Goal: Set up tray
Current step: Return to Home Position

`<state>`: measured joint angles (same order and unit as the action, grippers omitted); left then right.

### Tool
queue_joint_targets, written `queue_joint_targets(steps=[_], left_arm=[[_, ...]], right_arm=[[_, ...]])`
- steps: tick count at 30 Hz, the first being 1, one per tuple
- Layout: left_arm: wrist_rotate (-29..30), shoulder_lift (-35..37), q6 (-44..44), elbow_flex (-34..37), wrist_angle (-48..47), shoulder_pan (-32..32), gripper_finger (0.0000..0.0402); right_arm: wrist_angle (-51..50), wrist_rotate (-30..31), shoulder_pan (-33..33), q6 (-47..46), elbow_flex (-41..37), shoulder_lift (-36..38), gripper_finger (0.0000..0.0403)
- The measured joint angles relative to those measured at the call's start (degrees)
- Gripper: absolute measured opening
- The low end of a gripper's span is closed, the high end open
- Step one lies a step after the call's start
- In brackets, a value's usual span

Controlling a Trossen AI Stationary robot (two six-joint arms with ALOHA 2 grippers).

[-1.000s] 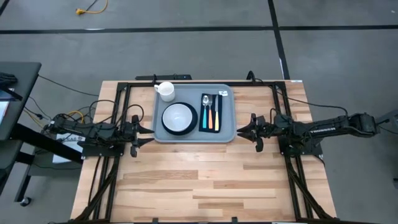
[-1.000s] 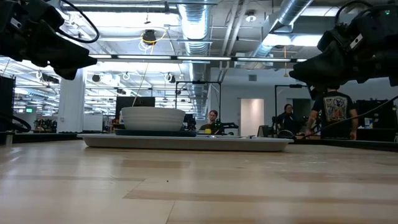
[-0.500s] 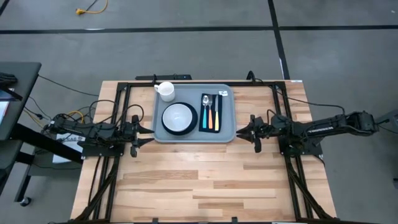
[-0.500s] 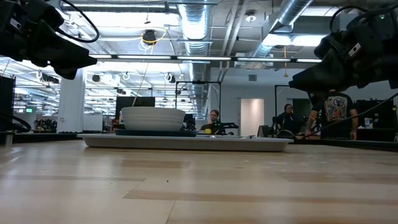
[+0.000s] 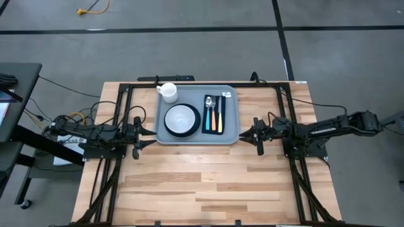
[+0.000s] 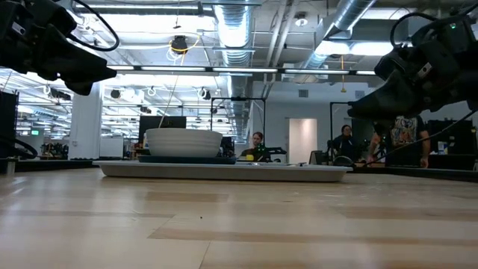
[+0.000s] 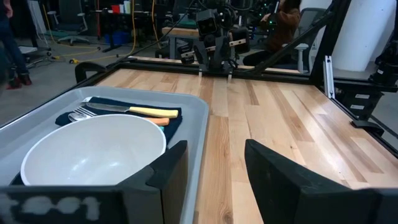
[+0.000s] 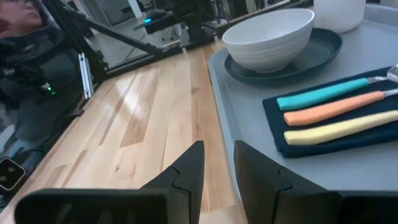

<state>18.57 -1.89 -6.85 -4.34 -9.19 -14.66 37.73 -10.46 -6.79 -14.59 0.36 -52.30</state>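
While the tray point(image 5: 231, 129) lies between left gripper point(image 5: 147, 135) and right gripper point(image 5: 246, 134), both hang empty, fingers slightly parted, beside its short ends.

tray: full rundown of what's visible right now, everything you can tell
The tray is a wide, flat, light grey-blue rectangle, plastic-looking, with rounded corners and a raised rim. It lies flat on the wooden table, between the arms. On it: a white mug at one corner, a white bowl on a dark plate, and a navy napkin holding spoon, fork and knife. The left gripper and right gripper hang raised off its short ends, not touching it.
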Motion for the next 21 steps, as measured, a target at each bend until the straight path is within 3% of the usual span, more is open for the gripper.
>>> queue_joint_targets(steps=[21], left_arm=[[0.0,0.0,0.0,0.0,0.0,0.0,0.0148]], right_arm=[[0.0,0.0,0.0,0.0,0.0,-6.0,0.0082]])
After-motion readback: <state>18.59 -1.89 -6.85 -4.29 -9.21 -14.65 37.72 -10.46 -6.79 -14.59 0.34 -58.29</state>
